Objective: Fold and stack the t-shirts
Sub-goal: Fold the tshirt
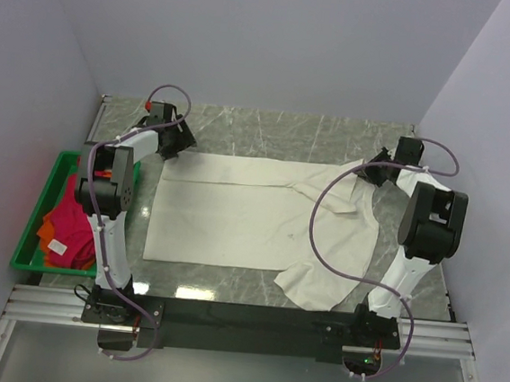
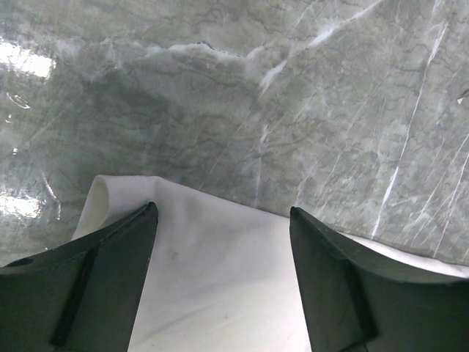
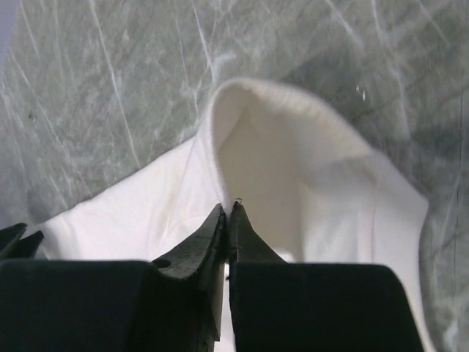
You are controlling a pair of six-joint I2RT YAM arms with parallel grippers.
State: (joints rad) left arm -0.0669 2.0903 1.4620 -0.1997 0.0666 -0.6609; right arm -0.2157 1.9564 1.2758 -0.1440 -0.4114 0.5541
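Left tool [image 2: 223, 213]: fingers [image 2: 110, 271] stand apart with nothing between them, poised over a rounded corner of the cream t-shirt [image 2: 220, 279], whose edge runs across the lower part of the left wrist view with bare marble beyond it. In the top view the left tool [image 1: 177, 140] sits at the upper left corner of the spread cloth. Right tool [image 3: 229, 209]: fingers are drawn together and clamped on a fold of the cream t-shirt [image 3: 168, 191]; beyond the tips the cloth stands up in a raised loop with a hemmed rim. In the top view the right tool [image 1: 383, 160] is at the upper right of the frame, with the cloth gathered and lifted toward it. The cream t-shirt [image 1: 234, 216] lies across the middle of the grey marble desk [image 1: 270, 125]. Its left portion is flat and roughly rectangular, and its right portion is creased, with a lobe reaching toward the lower right. At the left edge of the frame, apart from the cream t-shirt, a green crate [image 1: 30, 224] holds a crimson-pink t-shirt [image 1: 76, 214] and an orange t-shirt [image 1: 51, 242], both bunched, with the orange one toward the crate's lower end.
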